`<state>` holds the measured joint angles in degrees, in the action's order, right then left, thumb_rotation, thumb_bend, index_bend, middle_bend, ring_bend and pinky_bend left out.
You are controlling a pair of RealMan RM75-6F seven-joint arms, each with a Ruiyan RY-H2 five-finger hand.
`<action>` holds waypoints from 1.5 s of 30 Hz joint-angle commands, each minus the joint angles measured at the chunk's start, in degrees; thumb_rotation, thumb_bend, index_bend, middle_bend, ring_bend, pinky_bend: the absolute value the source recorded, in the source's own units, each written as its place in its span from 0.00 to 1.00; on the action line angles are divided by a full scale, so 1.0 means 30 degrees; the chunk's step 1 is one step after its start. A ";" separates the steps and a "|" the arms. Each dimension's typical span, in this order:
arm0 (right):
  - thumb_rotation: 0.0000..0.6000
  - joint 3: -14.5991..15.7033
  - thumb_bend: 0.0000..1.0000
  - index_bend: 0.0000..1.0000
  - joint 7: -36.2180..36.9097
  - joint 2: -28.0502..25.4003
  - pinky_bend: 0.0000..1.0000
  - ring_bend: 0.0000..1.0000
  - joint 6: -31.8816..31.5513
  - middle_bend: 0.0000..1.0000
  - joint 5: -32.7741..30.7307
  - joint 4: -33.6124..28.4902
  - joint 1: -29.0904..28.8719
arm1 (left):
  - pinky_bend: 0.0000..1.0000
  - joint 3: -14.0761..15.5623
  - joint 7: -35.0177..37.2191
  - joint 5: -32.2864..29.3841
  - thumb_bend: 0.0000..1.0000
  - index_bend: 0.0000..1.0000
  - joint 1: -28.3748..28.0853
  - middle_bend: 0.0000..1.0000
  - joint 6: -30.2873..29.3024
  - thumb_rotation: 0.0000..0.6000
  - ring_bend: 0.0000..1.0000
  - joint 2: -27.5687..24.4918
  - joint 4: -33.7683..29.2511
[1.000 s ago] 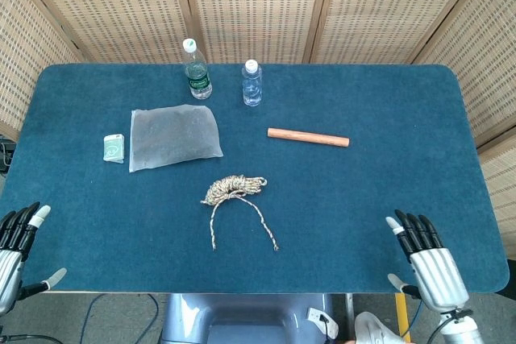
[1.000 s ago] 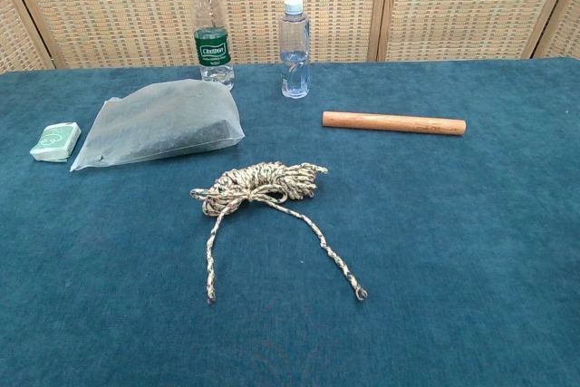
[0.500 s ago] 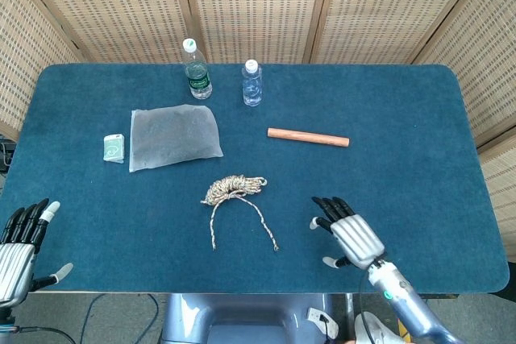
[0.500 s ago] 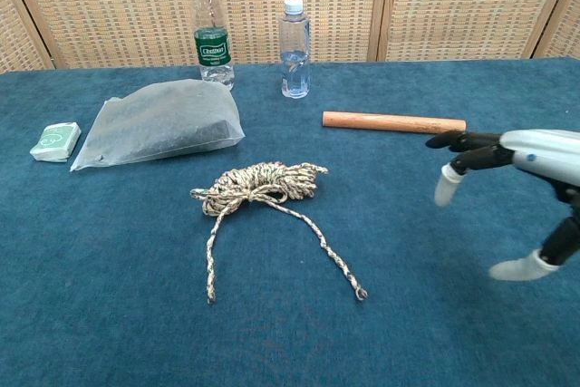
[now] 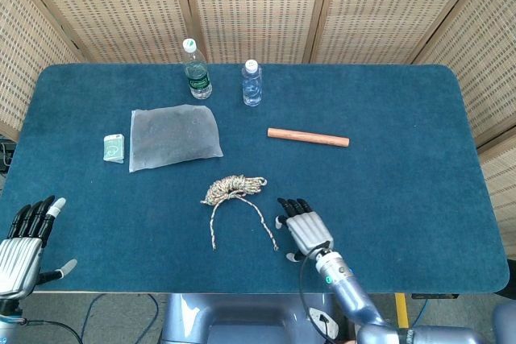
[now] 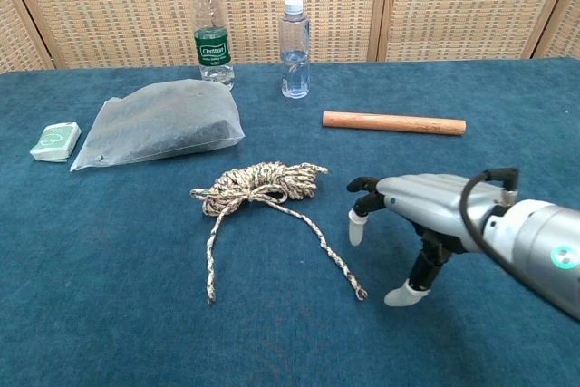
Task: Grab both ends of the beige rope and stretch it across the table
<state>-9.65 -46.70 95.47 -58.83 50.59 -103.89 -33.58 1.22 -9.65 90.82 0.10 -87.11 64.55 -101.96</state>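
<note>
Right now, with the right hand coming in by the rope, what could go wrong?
The right hand hovers open beside the beige rope; its near end lies thin and flat on the table, so the fingers may brush it aside rather than pinch it. The left hand sits at the table edge, far from the other loose end. Pulling could drag the coiled bundle instead of unwinding it.

rope (image 5: 234,191) mid-table | right hand (image 5: 305,230) just right of its end | left hand (image 5: 24,241) over front left corner
</note>
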 commanded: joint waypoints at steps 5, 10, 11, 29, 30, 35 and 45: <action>1.00 0.0304 0.00 0.35 -0.1111 0.2035 0.00 0.00 -0.1247 0.00 -0.0863 0.1115 -0.1287 | 0.00 0.0024 -0.0190 -0.0077 0.06 0.00 -0.0057 0.00 0.0089 1.00 0.00 0.0083 0.0015; 1.00 0.0378 0.00 0.36 -0.1126 0.2534 0.00 0.00 -0.1469 0.00 -0.0857 0.1674 -0.1683 | 0.00 0.0003 -0.0306 -0.0209 0.06 0.00 -0.0085 0.00 0.0131 1.00 0.00 0.0156 0.0018; 1.00 0.0360 0.00 0.36 -0.1106 0.2657 0.00 0.00 -0.1527 0.00 -0.0879 0.1880 -0.1774 | 0.00 -0.0006 -0.0358 -0.0249 0.06 0.00 -0.0099 0.00 0.0151 1.00 0.00 0.0177 0.0012; 1.00 0.0045 0.10 0.37 -0.0864 0.3434 0.00 0.00 -0.2041 0.00 -0.1118 0.4470 -0.2533 | 0.00 -0.0060 -0.0921 -0.0603 0.06 0.00 -0.0242 0.00 0.0347 1.00 0.00 0.0486 0.0027; 1.00 0.0013 0.11 0.37 -0.0860 0.3407 0.00 0.00 -0.2110 0.00 -0.1086 0.4537 -0.2556 | 0.00 -0.0061 -0.0953 -0.0623 0.06 0.00 -0.0257 0.00 0.0373 1.00 0.00 0.0502 0.0029; 1.00 -0.0150 0.15 0.38 -0.0870 0.3324 0.00 0.00 -0.2411 0.00 -0.1011 0.5029 -0.2633 | 0.00 -0.0040 -0.1055 -0.0639 0.06 0.00 -0.0288 0.00 0.0416 1.00 0.00 0.0545 0.0026; 1.00 0.0176 0.26 0.43 -0.0651 0.3338 0.00 0.00 -0.2191 0.00 -0.0927 0.5726 -0.2678 | 0.00 0.0013 -0.1289 -0.0649 0.06 0.00 -0.0301 0.00 0.0412 1.00 0.00 0.0657 0.0041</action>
<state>-9.42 -48.75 105.45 -65.62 47.52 -86.92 -41.56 1.25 -13.51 88.88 -0.80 -85.88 66.51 -101.85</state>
